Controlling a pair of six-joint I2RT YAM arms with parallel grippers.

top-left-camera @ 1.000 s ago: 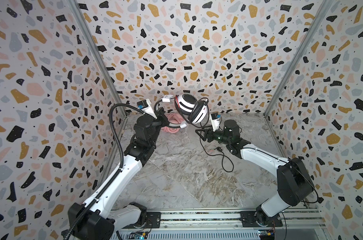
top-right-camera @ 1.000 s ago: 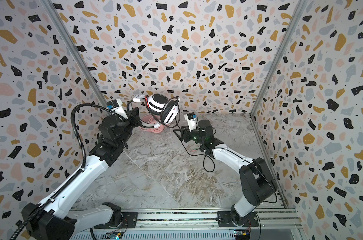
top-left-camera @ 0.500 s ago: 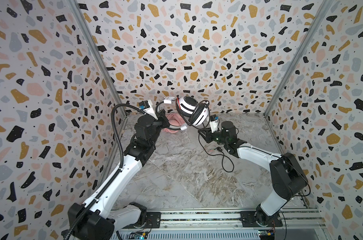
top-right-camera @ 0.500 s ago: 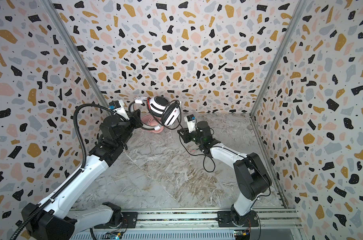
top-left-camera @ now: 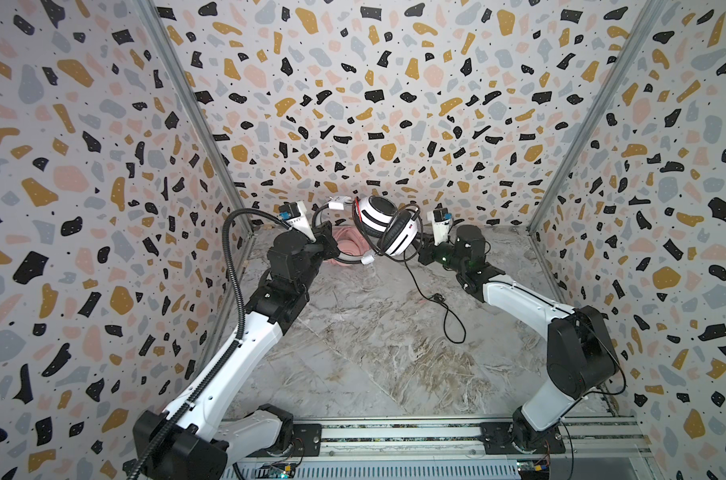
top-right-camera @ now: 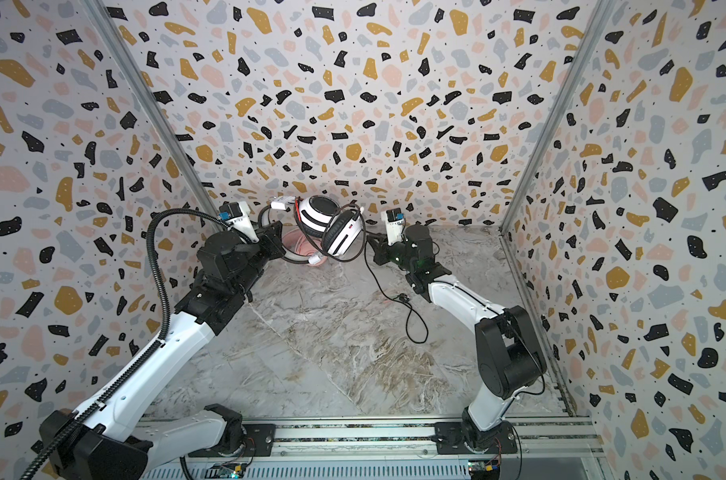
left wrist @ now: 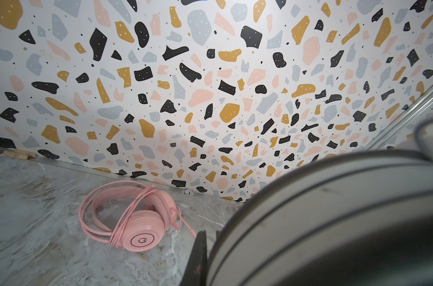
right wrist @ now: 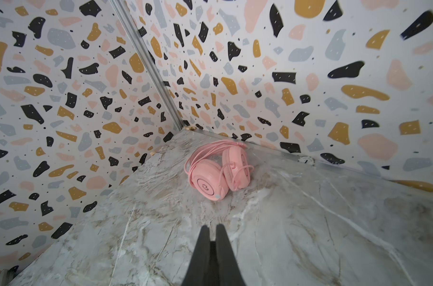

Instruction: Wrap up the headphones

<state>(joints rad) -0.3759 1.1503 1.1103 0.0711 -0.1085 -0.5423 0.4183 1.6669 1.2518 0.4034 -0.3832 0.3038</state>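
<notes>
grip, left fingers [left wrist: 198, 255]: clenched on white headset [top-left-camera: 373, 219]
grip, right fingers [right wrist: 203, 247]: shut; black cord [top-left-camera: 437, 297] hold unclear
winding: keep cord taut

Lying hdset [left wrist: 141, 222] nr back wall [top-left-camera: 373, 104], below raised hdset [top-left-camera: 375, 219].

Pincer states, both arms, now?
Left pincer: closed on the white headphones.
Right pincer: closed; whether it pinches the black cord cannot be told.

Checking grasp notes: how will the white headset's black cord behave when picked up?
Probably floppy: the black cord sags from the white headset and lies in loose curves on the table. Likely light, and thin, so it could slip through a pinch.
</notes>
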